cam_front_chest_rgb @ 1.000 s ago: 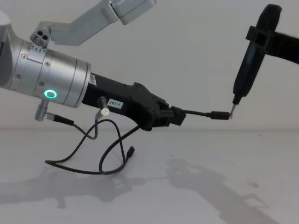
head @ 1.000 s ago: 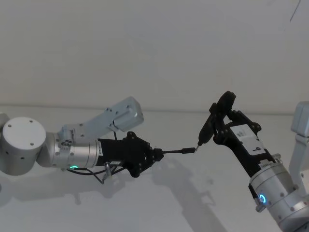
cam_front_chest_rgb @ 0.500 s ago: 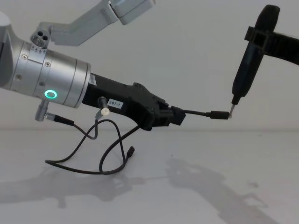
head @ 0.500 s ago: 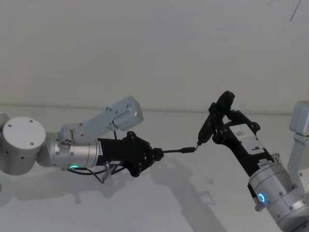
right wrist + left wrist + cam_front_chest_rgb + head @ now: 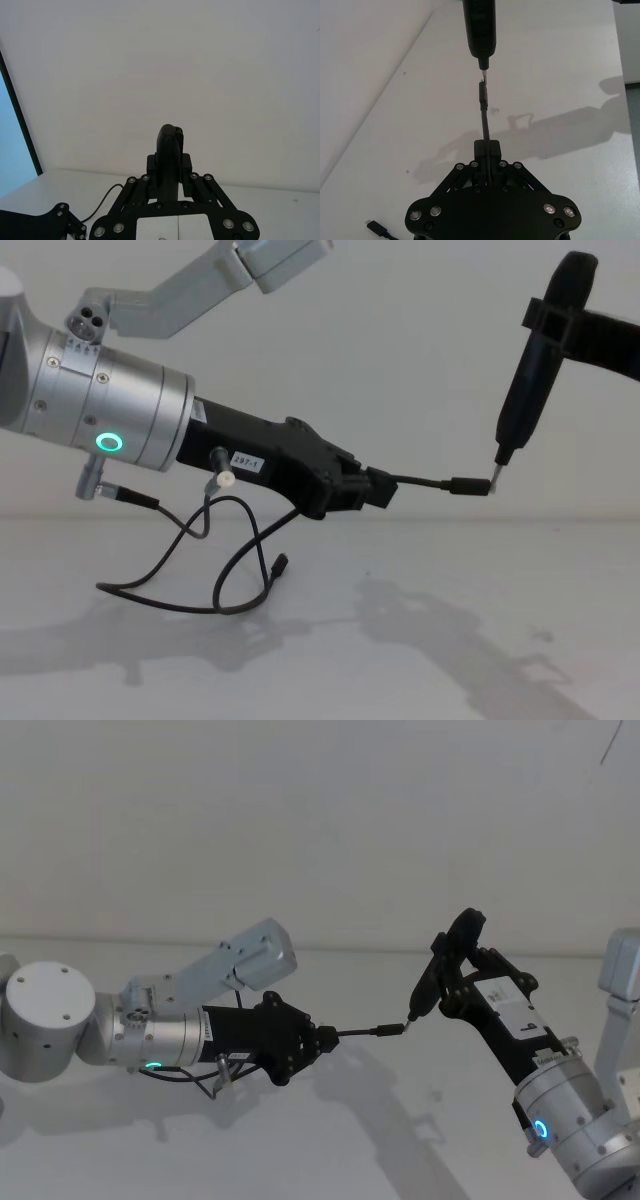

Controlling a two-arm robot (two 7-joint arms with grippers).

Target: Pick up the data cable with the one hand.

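The data cable [image 5: 232,606] is a thin black cord. My left gripper [image 5: 378,487] is shut on it close to one plug [image 5: 468,487], which sticks out level toward the right. The rest of the cord hangs in a loose loop onto the table, ending in a second plug [image 5: 281,563]. In the head view the left gripper [image 5: 325,1042] sits at centre left with the held plug [image 5: 388,1031] ahead of it. My right gripper [image 5: 450,982] is shut on a black pen-like tool [image 5: 430,982]. The tool's metal tip [image 5: 497,470] touches the held plug's end. The left wrist view shows the cord [image 5: 483,115] running straight out to the tool [image 5: 480,25].
A short black wire with silver plugs [image 5: 120,493] hangs from the left wrist, beside the cord's loop. The white table [image 5: 450,640] lies below both arms, with a plain white wall behind.
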